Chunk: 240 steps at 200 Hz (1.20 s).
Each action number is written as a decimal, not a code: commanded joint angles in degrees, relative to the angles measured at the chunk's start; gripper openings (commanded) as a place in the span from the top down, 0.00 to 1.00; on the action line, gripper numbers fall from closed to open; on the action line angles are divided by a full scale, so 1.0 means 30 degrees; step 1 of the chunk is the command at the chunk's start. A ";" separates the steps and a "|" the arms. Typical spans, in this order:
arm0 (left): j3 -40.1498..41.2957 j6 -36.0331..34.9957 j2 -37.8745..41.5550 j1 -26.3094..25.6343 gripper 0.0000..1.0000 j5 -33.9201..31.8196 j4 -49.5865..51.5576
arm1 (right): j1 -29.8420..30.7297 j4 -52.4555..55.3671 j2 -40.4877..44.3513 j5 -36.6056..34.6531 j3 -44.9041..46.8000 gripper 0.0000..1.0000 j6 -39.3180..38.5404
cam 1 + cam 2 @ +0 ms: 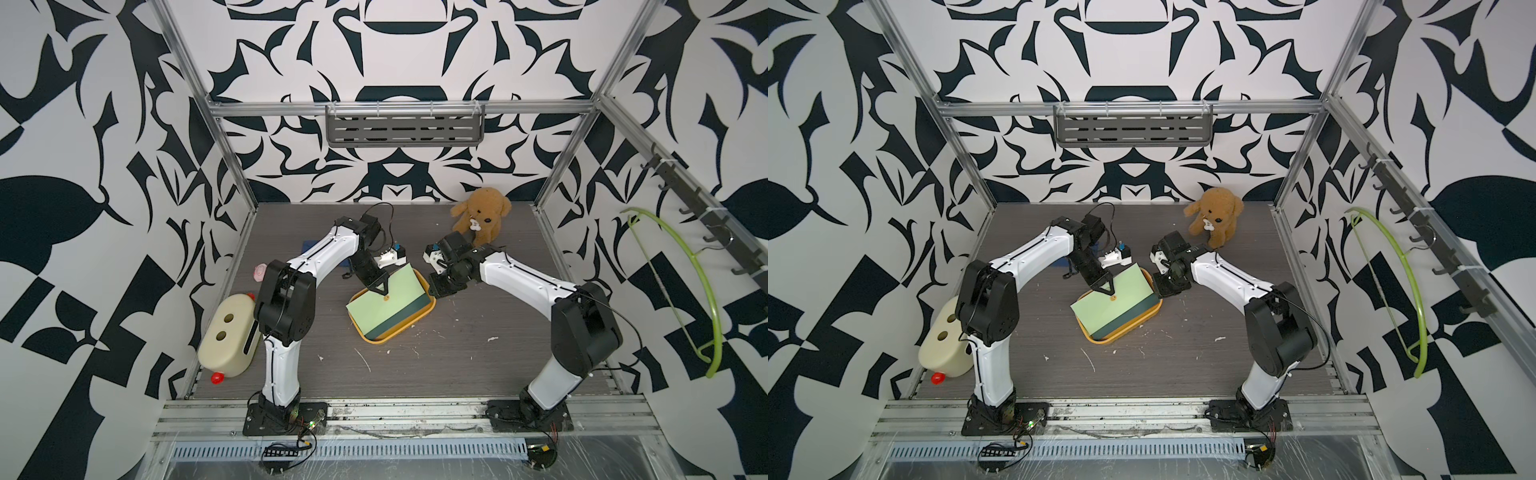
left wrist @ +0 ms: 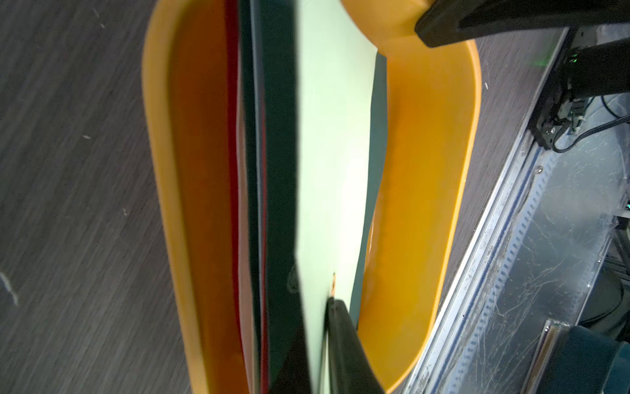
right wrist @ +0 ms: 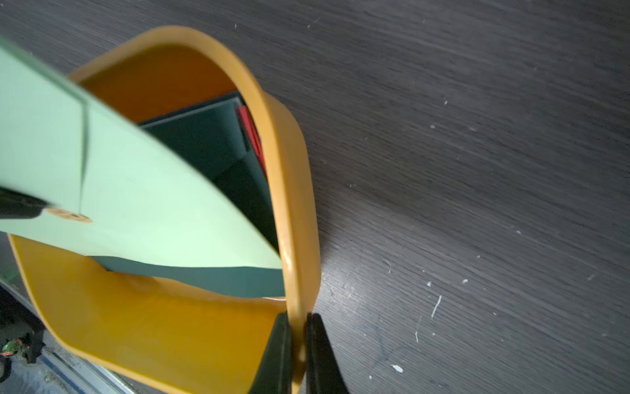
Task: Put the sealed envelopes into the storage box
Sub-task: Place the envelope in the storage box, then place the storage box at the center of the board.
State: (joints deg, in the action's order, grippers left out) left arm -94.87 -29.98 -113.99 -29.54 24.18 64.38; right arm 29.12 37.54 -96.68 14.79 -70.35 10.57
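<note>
Right pincer [image 3: 298, 320] clamped on storage box [image 3: 136, 324] | left pincer [image 2: 315, 314] astride light-green envelope [image 2: 334, 153], grip unclear

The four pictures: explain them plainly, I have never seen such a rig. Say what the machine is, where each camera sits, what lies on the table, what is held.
The machine is two white robot arms bolted at the table's front, each ending in a two-fingered gripper. Both top views look down from overhead; each wrist view comes from a camera on that arm. The left gripper pinches a light green envelope, tilted over the storage box, which holds dark green envelopes and a red envelope. The right gripper clamps the box's rim. A plush dog and a cream case lie aside.
</note>
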 commanded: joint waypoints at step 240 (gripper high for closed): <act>0.2767 1.3437 0.2157 0.6505 0.53 -0.6699 -0.9585 | -0.1991 -0.1041 -0.0086 -0.3512 -0.0224 0.96 0.4968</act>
State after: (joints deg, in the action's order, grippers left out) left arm -87.15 4.10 -105.30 -11.14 7.20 38.50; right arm 24.34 34.76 -97.71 6.92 -69.56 24.47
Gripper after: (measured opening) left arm 0.468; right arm 0.106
